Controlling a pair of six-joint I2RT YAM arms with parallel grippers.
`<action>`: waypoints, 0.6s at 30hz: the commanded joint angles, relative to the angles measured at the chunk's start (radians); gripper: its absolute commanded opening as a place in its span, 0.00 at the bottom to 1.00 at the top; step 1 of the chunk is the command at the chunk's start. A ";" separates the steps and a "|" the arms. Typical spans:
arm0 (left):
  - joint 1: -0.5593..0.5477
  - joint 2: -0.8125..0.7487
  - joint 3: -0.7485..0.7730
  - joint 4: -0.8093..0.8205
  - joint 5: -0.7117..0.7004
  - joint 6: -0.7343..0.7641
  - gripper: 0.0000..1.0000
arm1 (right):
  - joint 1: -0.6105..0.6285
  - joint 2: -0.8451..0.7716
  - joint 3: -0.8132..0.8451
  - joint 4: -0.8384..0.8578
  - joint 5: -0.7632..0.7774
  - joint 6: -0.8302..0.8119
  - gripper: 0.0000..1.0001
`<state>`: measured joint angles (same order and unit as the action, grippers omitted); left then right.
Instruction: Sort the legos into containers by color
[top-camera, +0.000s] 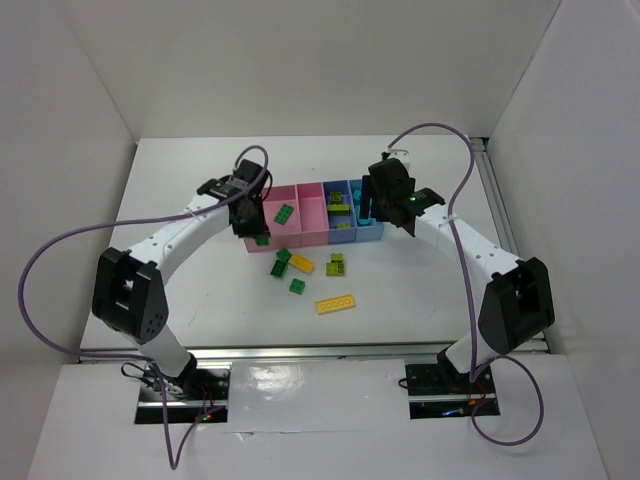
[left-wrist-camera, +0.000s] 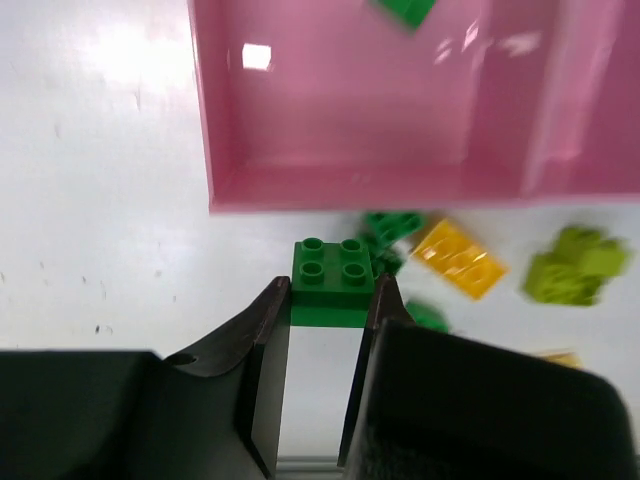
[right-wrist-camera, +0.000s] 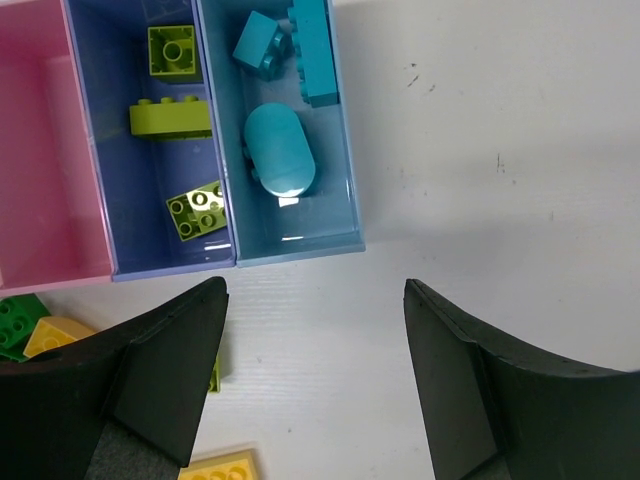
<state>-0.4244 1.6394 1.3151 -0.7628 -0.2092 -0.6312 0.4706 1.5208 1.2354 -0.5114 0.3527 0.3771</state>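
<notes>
My left gripper (top-camera: 257, 228) (left-wrist-camera: 333, 297) is shut on a dark green lego (left-wrist-camera: 335, 272) (top-camera: 262, 238), just in front of the near wall of the left pink compartment (left-wrist-camera: 370, 190). Another dark green brick (top-camera: 284, 213) lies in that compartment. My right gripper (top-camera: 388, 205) (right-wrist-camera: 315, 300) is open and empty, in front of the light blue compartment (right-wrist-camera: 300, 225), which holds cyan pieces (right-wrist-camera: 280, 163). The purple-blue compartment (right-wrist-camera: 125, 190) holds three lime bricks (right-wrist-camera: 170, 118). Loose on the table are dark green (top-camera: 281, 262), yellow (top-camera: 301, 264), lime (top-camera: 337, 265), dark green (top-camera: 298, 286) and a flat yellow brick (top-camera: 336, 303).
The tray (top-camera: 300, 241) stands at mid-table, with white walls to the left, right and back. Both arms reach in from the near edge. The loose bricks lie between the tray and the arm bases.
</notes>
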 joint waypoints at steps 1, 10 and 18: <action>0.042 0.008 0.161 -0.013 -0.006 0.048 0.26 | 0.002 -0.007 0.019 -0.009 -0.001 0.009 0.78; 0.061 0.232 0.426 -0.046 0.004 0.091 0.75 | 0.002 -0.048 0.019 -0.038 0.038 0.011 0.78; -0.054 0.036 0.113 0.045 0.111 0.182 0.68 | 0.002 -0.039 -0.024 -0.027 0.019 0.031 0.78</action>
<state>-0.4377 1.7710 1.5272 -0.7456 -0.1719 -0.5114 0.4706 1.5066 1.2263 -0.5331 0.3614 0.3927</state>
